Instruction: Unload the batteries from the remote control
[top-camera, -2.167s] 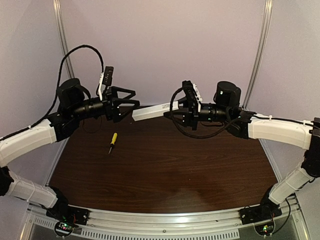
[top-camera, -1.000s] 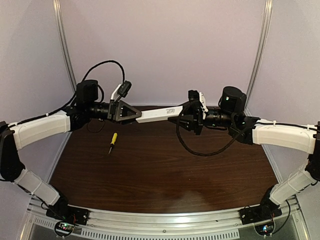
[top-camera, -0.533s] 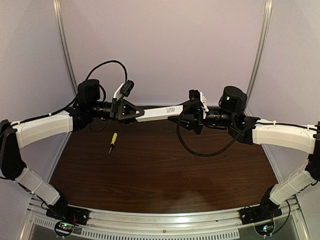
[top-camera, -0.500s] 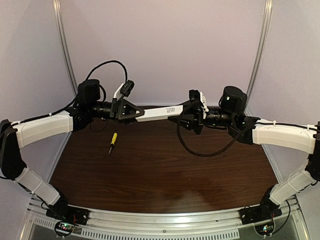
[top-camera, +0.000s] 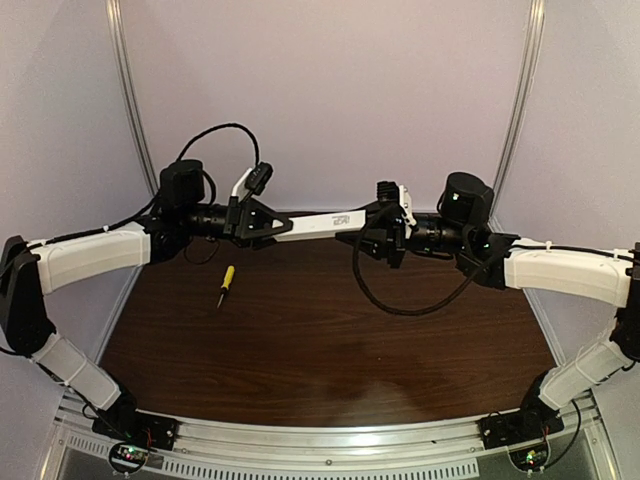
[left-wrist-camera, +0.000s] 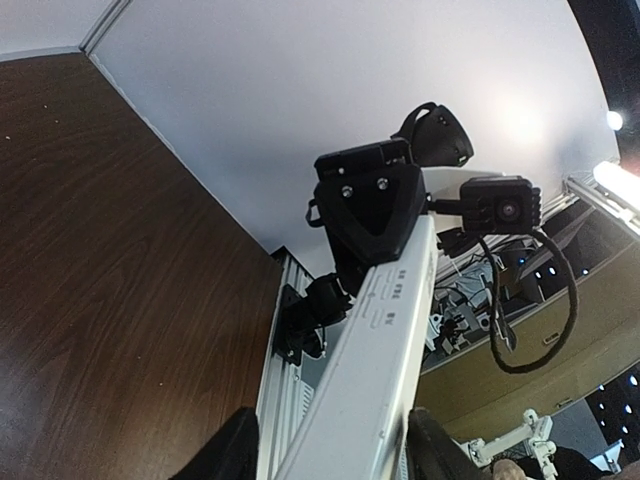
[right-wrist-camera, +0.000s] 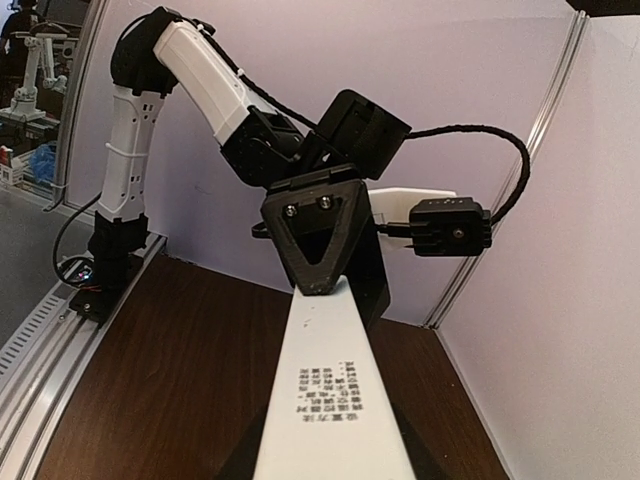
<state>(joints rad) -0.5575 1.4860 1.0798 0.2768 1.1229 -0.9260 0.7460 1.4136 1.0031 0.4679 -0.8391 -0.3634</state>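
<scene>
Both arms reach inward above the table (top-camera: 320, 350), wrists level and facing each other. The remote control (top-camera: 320, 222) hangs in the air between them, well above the wood. The left gripper (top-camera: 283, 223) is clamped on one end and the right gripper (top-camera: 352, 232) on the other.

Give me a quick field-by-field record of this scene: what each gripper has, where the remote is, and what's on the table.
remote: held in the air between both arms, above the table
left gripper: shut on remote's left end
right gripper: shut on remote's right end
remote face in right wrist view: printed text, no open compartment seen
batteries: not visible
screwdriver: lying on table, left side, untouched
</scene>
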